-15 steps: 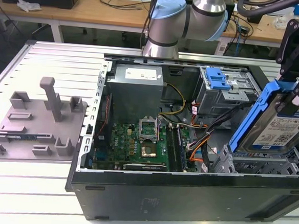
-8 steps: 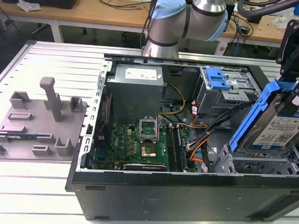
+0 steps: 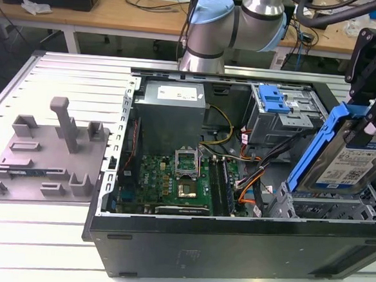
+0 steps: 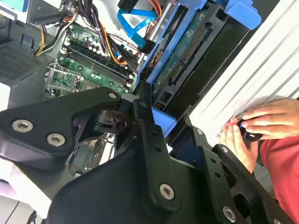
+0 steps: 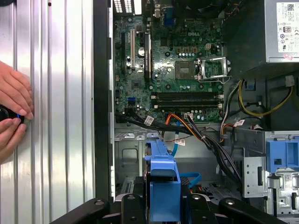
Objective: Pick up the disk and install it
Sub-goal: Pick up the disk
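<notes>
The disk (image 3: 345,158), a silver drive with a white-and-blue label in a blue plastic frame, hangs tilted on edge over the open computer case, at the exterior view's right. My gripper (image 3: 372,118) is half open at its upper end. Below it lies the metal drive bay (image 3: 328,206) at the case's near right corner. In the second wrist view my black fingers (image 4: 142,116) straddle the blue frame (image 4: 163,122), and the disk's circuit-board side (image 4: 187,60) faces the camera. The first wrist view shows the frame edge-on (image 5: 161,170) between my fingers, over the case floor.
The case (image 3: 232,247) lies open with the motherboard (image 3: 178,182), grey power supply (image 3: 171,111), cables (image 3: 253,178) and a drive cage with a blue tab (image 3: 273,98). A grey fixture (image 3: 52,151) sits at the exterior view's left. A person's hands (image 5: 11,116) rest on the slatted table.
</notes>
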{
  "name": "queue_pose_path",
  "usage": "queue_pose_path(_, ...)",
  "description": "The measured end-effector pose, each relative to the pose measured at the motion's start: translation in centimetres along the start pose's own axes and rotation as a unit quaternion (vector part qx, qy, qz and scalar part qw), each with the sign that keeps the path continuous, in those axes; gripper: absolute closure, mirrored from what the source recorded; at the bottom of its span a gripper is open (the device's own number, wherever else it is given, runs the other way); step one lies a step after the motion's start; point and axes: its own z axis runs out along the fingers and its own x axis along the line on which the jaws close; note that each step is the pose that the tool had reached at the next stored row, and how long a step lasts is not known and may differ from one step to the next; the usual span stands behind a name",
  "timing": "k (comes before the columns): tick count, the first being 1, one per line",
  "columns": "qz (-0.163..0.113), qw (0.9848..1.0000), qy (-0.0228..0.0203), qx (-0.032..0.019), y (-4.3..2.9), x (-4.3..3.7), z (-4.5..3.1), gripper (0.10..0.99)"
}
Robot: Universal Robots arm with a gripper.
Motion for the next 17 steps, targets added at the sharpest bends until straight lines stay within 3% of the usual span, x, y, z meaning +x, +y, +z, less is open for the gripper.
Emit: queue_pose_path(17,0.000,1.0000,0.0000,-0.0001,-0.14,0.00,1.71,0.722)
